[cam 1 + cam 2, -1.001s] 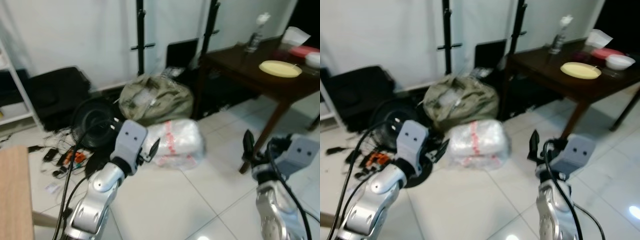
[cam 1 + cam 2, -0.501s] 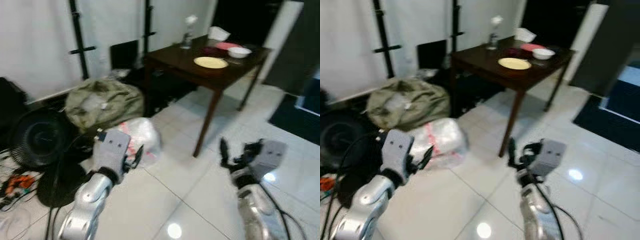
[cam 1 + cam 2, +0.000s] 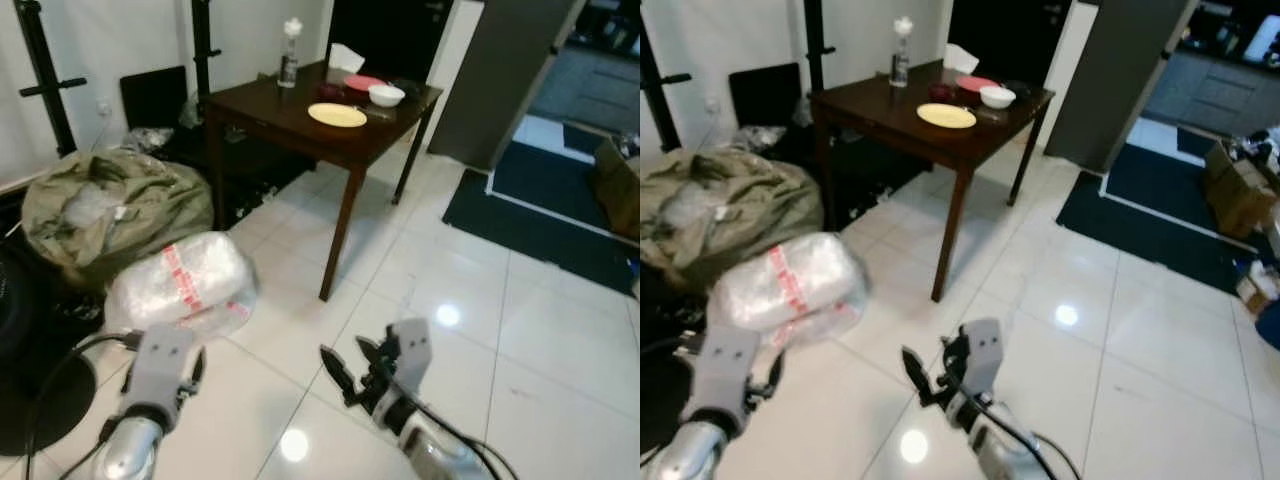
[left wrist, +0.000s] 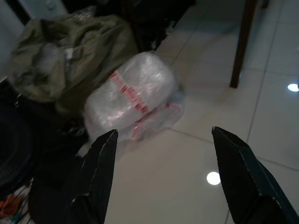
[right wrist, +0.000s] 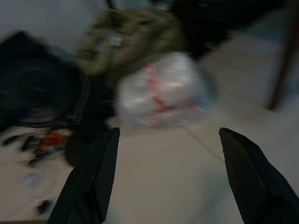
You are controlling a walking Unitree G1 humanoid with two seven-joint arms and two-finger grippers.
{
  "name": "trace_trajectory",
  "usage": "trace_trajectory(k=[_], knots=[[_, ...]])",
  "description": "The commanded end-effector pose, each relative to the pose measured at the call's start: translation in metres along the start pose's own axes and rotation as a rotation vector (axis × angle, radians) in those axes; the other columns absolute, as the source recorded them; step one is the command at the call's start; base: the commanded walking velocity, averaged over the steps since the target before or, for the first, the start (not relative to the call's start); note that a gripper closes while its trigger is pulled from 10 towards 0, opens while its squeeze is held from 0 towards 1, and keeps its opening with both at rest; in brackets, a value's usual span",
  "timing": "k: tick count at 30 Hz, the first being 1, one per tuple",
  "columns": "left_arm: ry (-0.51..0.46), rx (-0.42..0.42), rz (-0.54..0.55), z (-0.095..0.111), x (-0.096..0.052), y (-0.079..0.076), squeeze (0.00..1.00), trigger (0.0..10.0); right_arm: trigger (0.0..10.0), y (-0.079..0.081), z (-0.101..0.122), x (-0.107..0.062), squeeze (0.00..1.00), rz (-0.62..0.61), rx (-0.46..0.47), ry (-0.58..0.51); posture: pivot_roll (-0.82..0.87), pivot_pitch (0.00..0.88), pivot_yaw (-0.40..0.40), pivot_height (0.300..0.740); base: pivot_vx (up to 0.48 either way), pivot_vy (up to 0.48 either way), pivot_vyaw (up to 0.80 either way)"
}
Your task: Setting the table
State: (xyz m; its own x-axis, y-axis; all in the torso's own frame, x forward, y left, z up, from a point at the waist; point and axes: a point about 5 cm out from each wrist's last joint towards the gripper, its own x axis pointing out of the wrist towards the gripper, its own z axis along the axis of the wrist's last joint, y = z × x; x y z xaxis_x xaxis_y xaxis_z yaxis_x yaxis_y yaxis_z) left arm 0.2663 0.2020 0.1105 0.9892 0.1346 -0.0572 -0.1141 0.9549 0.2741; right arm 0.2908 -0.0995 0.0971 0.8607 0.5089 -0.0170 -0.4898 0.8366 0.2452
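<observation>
Beyond open tiled floor point(image 3: 480, 300), dark table point(image 3: 290, 125), near corner leg point(image 3: 335, 250)

Both arms low in front of the body, forearms raised, wrists bent forward. Left arm point(image 3: 150, 400): silver forearm rising to a grey wrist block. Left gripper point(image 4: 161, 177) empty, its two black fingers point(image 4: 98, 172) spread wide. Right arm point(image 3: 420, 450) angled inward; right gripper point(image 5: 163, 177) held above the floor, black fingers point(image 3: 338, 372) pointing to the robot's left, spread wide, nothing between them.
</observation>
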Motion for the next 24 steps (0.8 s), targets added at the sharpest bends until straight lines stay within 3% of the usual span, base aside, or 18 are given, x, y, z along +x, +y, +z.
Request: trace_trajectory(k=[1,10,19,24], knots=[[0.0,0.008,0.007,-0.003,-0.004,-0.003,0.0,10.0,10.0,-0.003,-0.001,-0.002,0.0,-0.005,-0.01,0.003,0.14,0.062,-0.074,0.74,0.0,0.0,-0.79],[-0.03,0.031,0.005,0.001,0.0,-0.005,0.0,10.0,10.0,-0.006,-0.001,-0.002,0.0,-0.016,0.017,-0.017,0.13,0.06,-0.062,0.74,0.0,0.0,-0.78],[-0.056,0.055,-0.093,0.006,0.004,-0.021,0.0,10.0,10.0,-0.018,-0.015,-0.015,0.0,-0.116,0.084,-0.011,0.1,0.054,-0.027,0.74,0.0,0.0,-0.74],[-0.055,0.056,-0.13,0.003,0.006,-0.027,0.0,10.0,10.0,-0.018,-0.026,-0.022,0.0,-0.13,0.089,0.012,0.09,0.048,-0.015,0.74,0.0,0.0,0.0]])
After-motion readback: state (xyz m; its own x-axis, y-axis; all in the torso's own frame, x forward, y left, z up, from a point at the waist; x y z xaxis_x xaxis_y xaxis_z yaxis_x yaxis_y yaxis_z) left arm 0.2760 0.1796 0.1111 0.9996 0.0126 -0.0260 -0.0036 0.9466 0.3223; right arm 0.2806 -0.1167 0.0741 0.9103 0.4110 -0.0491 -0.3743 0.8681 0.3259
